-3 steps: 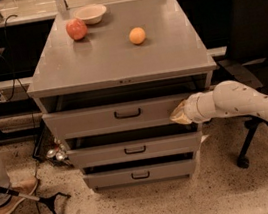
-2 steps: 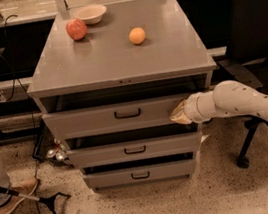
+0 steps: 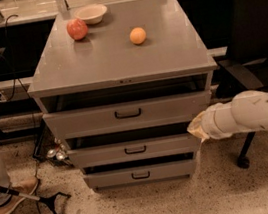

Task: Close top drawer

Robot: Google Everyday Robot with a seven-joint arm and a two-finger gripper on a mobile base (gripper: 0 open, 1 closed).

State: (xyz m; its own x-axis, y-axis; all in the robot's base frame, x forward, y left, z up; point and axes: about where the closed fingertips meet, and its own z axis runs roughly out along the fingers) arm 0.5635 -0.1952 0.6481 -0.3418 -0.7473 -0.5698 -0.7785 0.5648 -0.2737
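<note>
The top drawer (image 3: 85,121) stands a little way out of the gray cabinet (image 3: 116,61), with a dark gap above its front. Our gripper (image 3: 198,126) sits by the front's lower right corner, probably so it can push the flat face rather than the handle (image 3: 128,113). The gripper is closed. Since a second ago it has moved back from the cabinet and rightward, while the drawer looks no further in.

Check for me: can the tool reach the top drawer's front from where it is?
Probably yes. The tool sits at a front corner of the cabinet, just below the pulled-out top drawer, and nothing stands between them.
</note>
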